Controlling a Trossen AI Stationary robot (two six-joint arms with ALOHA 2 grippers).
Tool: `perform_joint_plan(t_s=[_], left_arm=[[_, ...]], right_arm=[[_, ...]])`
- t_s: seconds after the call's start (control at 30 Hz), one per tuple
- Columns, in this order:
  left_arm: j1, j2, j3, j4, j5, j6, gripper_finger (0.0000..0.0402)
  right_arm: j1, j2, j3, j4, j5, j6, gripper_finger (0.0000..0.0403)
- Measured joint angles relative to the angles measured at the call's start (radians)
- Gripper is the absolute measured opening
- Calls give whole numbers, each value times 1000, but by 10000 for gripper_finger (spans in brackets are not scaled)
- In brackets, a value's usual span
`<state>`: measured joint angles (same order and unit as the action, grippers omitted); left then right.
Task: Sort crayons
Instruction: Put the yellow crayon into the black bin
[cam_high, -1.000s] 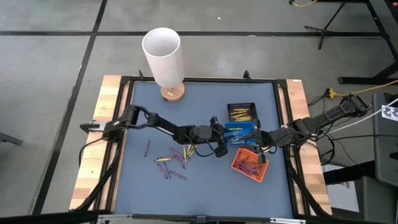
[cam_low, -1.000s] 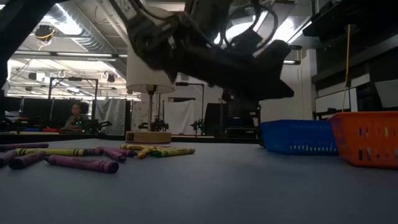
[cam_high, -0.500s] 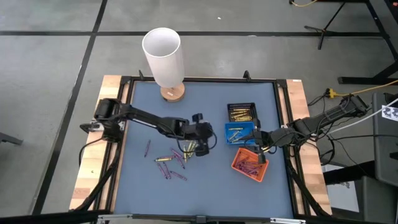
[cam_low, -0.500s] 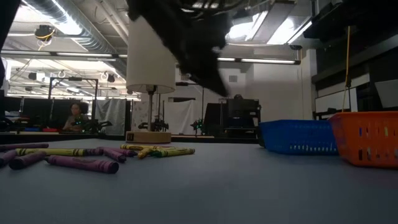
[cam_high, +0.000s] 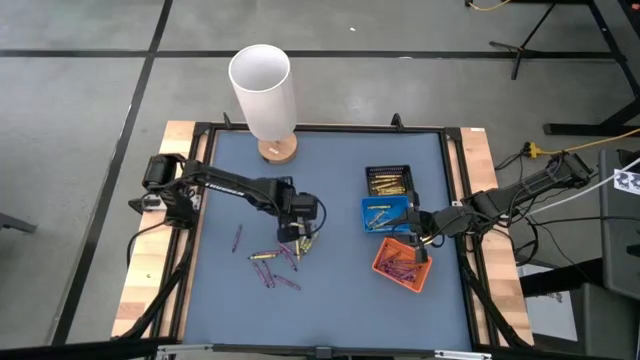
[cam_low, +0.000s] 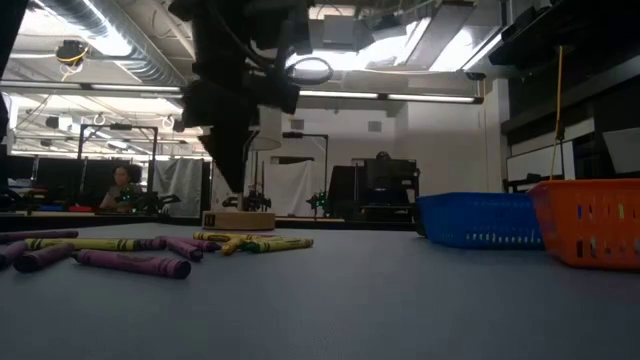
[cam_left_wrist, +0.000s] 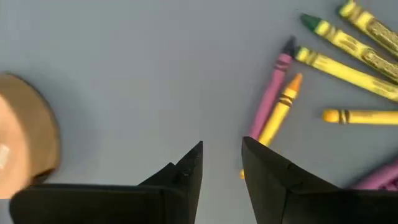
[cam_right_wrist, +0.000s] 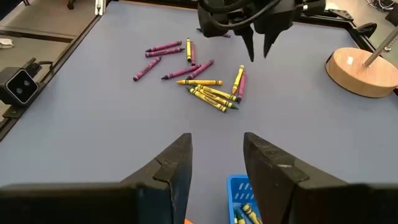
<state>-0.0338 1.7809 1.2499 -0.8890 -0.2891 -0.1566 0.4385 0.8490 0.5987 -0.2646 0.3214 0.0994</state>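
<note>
Loose yellow and purple crayons (cam_high: 280, 255) lie scattered on the blue tabletop (cam_high: 330, 170), just below the left gripper (cam_high: 300, 238), which hovers over them, fingers parted and empty. The right gripper (cam_high: 415, 243) waits released above the orange tray (cam_high: 400, 265).

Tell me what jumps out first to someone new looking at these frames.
The tall white lamp on its round wooden base at the table's far edge stands out most. Next, the scatter of yellow and purple crayons on the blue mat, with the left gripper hovering open and empty just above them. To the right sit black, blue and orange trays, with the right gripper open beside them.
</note>
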Motion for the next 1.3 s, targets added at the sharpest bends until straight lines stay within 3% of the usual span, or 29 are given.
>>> perform_joint_plan(t_s=[0.27,0.93,1.3], left_arm=[[5,0,-78,-3,132,-2,96],[41,-2,-247,217,199,-20,96],[42,-3,-257,225,197,-24,87]], right_arm=[[0,0,0,0,0,0,143],[0,0,0,-1,0,0,143],[0,0,0,-1,0,0,143]])
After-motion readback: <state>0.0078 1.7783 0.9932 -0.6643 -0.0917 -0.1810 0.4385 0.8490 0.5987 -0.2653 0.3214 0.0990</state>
